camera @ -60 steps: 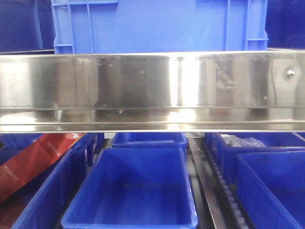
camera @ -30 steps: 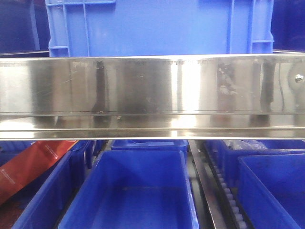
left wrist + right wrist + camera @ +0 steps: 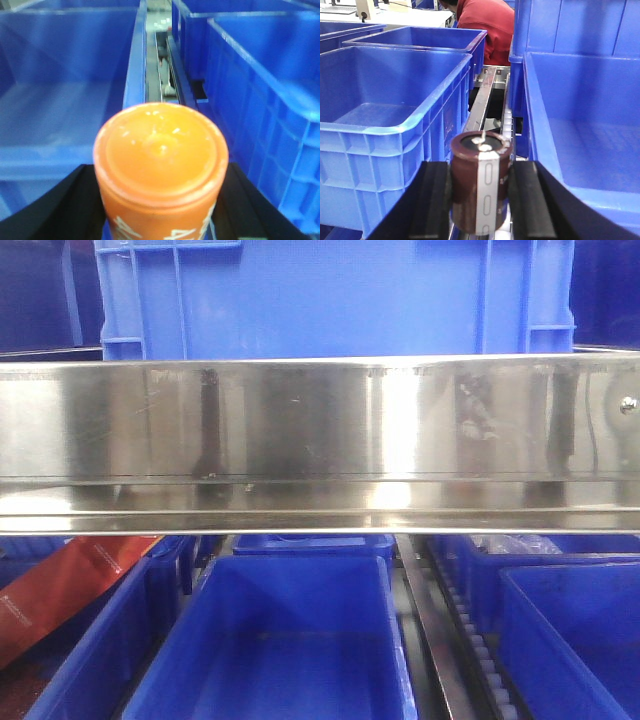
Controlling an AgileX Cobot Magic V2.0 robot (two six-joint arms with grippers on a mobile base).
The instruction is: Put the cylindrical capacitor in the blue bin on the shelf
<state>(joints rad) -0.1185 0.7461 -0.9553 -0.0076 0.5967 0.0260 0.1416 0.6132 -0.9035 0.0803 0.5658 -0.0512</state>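
A dark brown cylindrical capacitor (image 3: 470, 165) with a silvery stripe and pale top stands upright between the black fingers of my right gripper (image 3: 481, 196), which is shut on it. It hangs over the roller track (image 3: 487, 95) between two blue bins, one on the left (image 3: 390, 90) and one on the right (image 3: 590, 130). My left gripper (image 3: 161, 210) is shut on an orange cylinder (image 3: 161, 150) above the divide between more blue bins (image 3: 65, 100). In the front view the shelf's shiny steel rail (image 3: 320, 440) crosses the frame, with a blue bin (image 3: 290, 640) below it. Neither gripper shows there.
A large blue crate (image 3: 330, 300) sits on the tier above the rail. A red packet (image 3: 60, 585) lies in the lower left bin. A person in red (image 3: 485, 25) stands behind the bins. Further bins line the right side (image 3: 570, 630).
The front view has drawn a little closer to the shelf since a second ago; the rail and crate look larger. Over the last half second nothing moved.
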